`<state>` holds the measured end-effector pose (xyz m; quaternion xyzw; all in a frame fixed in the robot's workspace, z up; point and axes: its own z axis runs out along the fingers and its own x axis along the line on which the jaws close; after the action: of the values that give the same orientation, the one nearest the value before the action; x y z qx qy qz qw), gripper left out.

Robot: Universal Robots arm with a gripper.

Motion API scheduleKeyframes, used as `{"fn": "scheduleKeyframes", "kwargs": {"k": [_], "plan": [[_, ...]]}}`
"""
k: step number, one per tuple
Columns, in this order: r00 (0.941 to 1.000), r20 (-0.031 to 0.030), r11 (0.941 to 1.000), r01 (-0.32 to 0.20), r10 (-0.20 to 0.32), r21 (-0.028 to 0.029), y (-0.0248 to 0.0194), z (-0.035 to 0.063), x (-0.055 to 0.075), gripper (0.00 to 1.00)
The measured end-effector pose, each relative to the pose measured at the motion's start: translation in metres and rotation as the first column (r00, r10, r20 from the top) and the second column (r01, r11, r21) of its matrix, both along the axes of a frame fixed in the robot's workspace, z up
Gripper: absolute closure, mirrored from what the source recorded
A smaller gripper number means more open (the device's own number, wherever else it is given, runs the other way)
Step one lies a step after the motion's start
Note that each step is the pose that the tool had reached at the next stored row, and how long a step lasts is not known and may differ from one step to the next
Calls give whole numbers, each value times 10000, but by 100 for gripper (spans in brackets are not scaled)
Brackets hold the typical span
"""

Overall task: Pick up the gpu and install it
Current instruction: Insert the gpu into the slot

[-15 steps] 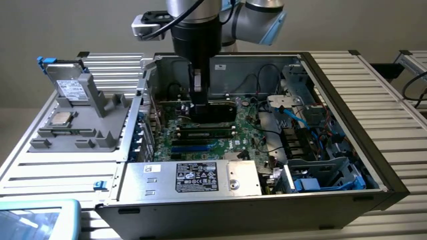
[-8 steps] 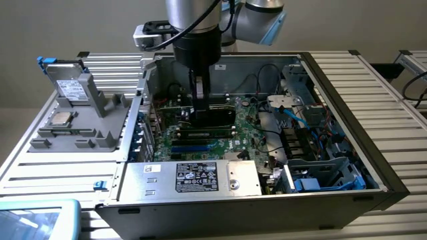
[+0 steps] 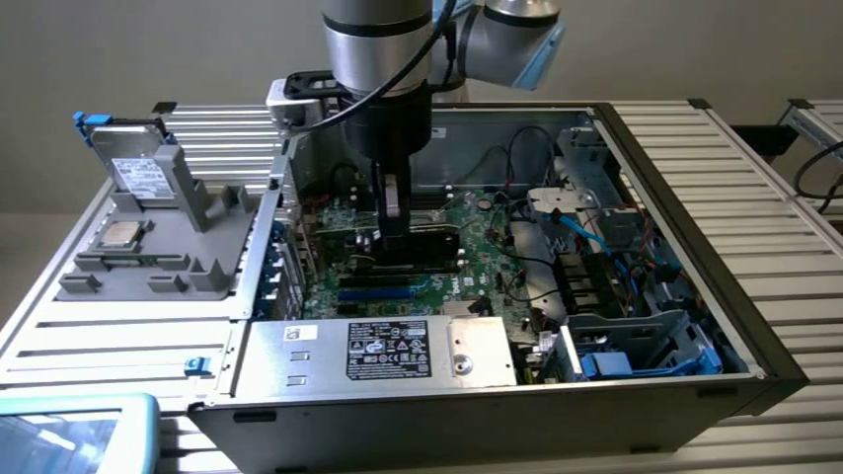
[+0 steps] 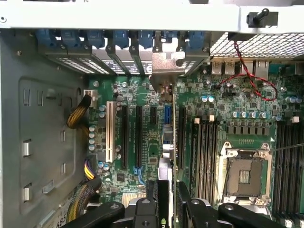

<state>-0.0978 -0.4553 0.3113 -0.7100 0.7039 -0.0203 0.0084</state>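
Note:
My gripper (image 3: 393, 235) reaches down into the open computer case (image 3: 737, 326) from above, shut on the gpu (image 3: 421, 247), which it holds on edge over the green motherboard (image 3: 481, 262). In the wrist view the gpu (image 4: 167, 156) shows edge-on between my black fingers (image 4: 191, 211). Its silver bracket (image 4: 167, 66) sits against the row of rear slot covers. The card's lower edge lines up over a long blue expansion slot (image 4: 167, 114). I cannot tell whether the card touches the slot.
Long black slots and a white one (image 4: 110, 130) lie beside the card. An empty CPU socket (image 4: 244, 175) and RAM slots (image 4: 204, 152) lie on its other side. A silver power supply (image 3: 382, 351), cables (image 3: 579, 227), a blue drive cage (image 3: 646, 351) and a grey parts fixture (image 3: 152, 227) surround the work area.

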Motion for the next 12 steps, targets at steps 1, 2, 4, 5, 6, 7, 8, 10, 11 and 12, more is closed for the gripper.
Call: {"fn": "scheduleKeyframes", "kwargs": {"k": [1, 2, 4, 5, 6, 7, 8, 10, 11, 12], "plan": [[10000, -88, 10000, -1, 1, -29, 4, -1, 10, 73], [9998, -177, 10000, -1, 1, -45, 7, -3, 23, 73], [9998, -221, 10000, -1, 0, -60, 7, -3, 28, 73], [9998, -223, 10000, 0, -1, -60, 6, -4, 28, 73], [9997, -229, 10000, 3, -5, -62, 4, -5, 32, 73], [9997, -230, 10000, 48, -49, -65, 4, -10, 33, 73], [9997, -229, 9999, 117, -119, -82, 4, -15, 33, 73], [9996, -230, 9998, 155, -158, -123, 4, -15, 33, 73], [9996, -229, 9998, 156, -158, -123, 3, -16, 33, 73], [9996, -232, 9998, 157, -159, -123, -1, -17, 33, 73]]}}
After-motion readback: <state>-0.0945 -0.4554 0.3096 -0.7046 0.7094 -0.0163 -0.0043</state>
